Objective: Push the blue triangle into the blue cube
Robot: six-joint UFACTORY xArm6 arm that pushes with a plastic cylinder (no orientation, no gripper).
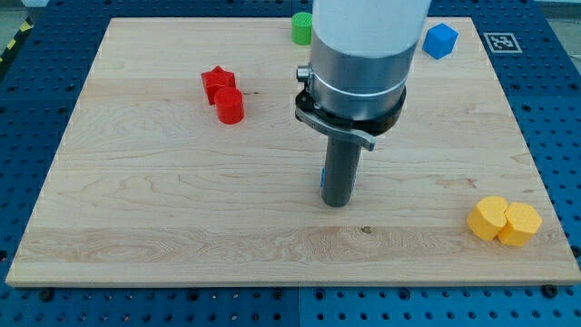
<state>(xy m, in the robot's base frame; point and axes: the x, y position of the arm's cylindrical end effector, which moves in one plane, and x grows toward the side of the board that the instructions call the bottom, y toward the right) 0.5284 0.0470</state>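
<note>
The blue cube [441, 40] sits near the board's top right corner. Only a thin blue sliver [322, 178] shows at the left side of my rod, which is likely the blue triangle; its shape is hidden behind the rod. My tip [337, 204] rests on the board at the centre, right against that blue sliver and far below and left of the blue cube.
A red star [217, 82] and a red cylinder [229, 105] touch at the upper left. A green block [300, 27] sits at the top edge, partly behind the arm. Two yellow blocks [504, 220] lie at the lower right. The wooden board [136, 227] lies on a blue perforated table.
</note>
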